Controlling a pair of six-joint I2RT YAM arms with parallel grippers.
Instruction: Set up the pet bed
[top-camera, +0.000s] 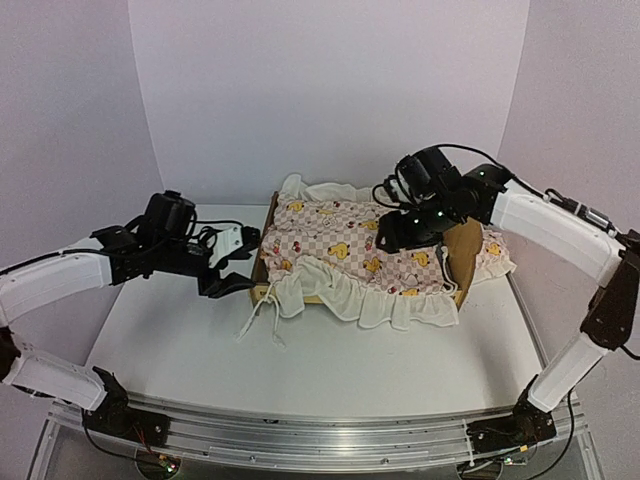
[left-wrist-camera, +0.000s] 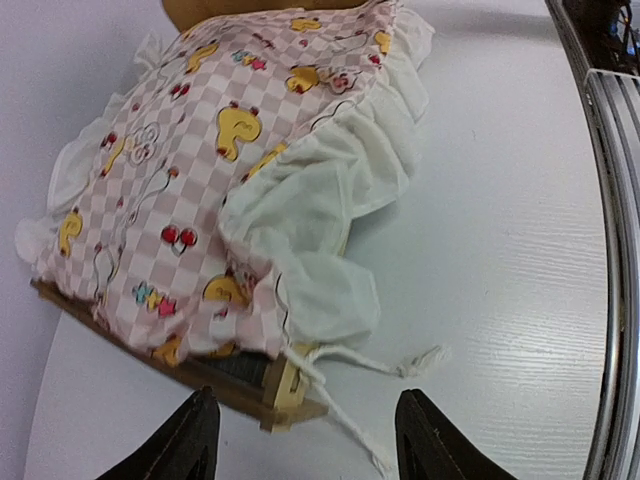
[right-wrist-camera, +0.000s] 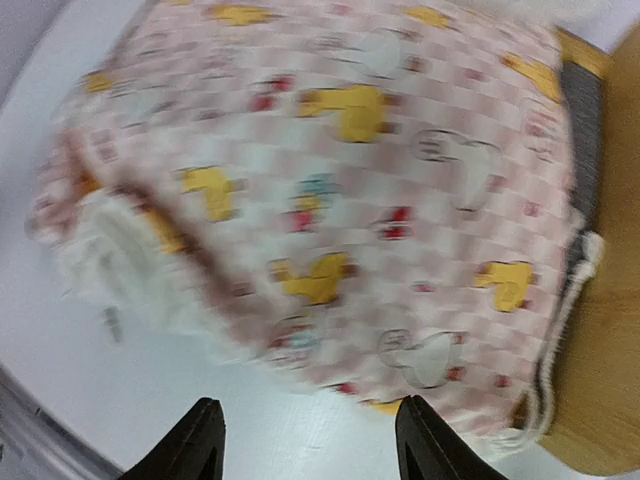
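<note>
Over pet bed (top-camera: 466, 246), duck quilt (top-camera: 335, 242)

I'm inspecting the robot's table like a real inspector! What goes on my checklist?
Surface: white table, no spills seen.
Job's things: bed mostly hidden under the quilt; wooden headboard shows.
Clutter: quilt ties trail onto the table.
Grippers: left gripper open at the bed's corner; right gripper open above the quilt.
Cables: black cable by the right gripper.
Surroundings: plain walls, metal rail in front.
</note>
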